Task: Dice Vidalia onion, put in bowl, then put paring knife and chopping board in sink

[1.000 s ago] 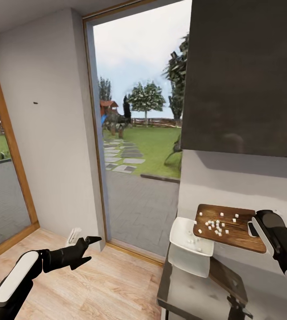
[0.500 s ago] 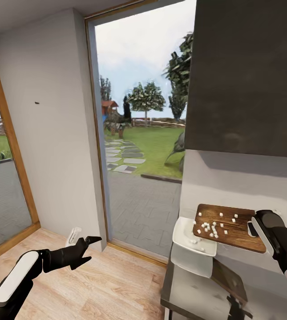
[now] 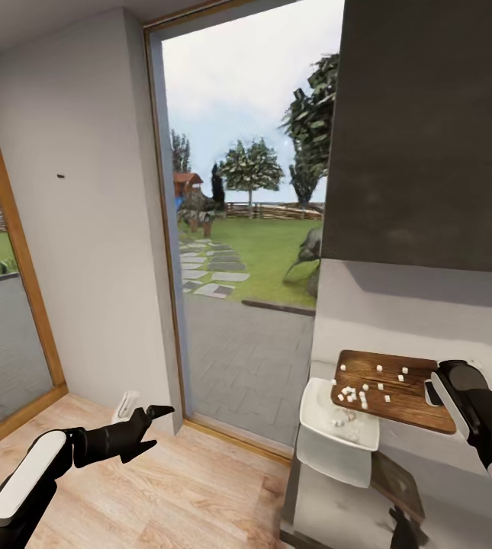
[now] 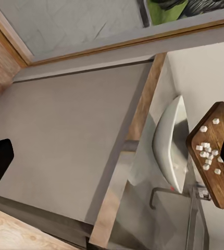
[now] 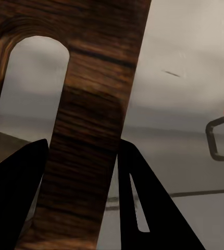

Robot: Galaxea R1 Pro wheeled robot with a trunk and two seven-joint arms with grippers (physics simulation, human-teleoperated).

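The right tool (image 3: 434,392) clamps the handle end of the chopping board (image 3: 394,387), tilted over the bowl (image 3: 337,450) on the desk (image 3: 329,511), the left tool (image 3: 154,412) idles empty and apart, and diced onion (image 3: 352,394) could overshoot the rim if tipped too steeply.

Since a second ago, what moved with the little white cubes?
The diced onion has slid down the chopping board toward its low edge, and more cubes now lie in the bowl. The view itself also shifted a little. The right end effector still grips the board by its handle end; the left end effector stays idle over the floor.
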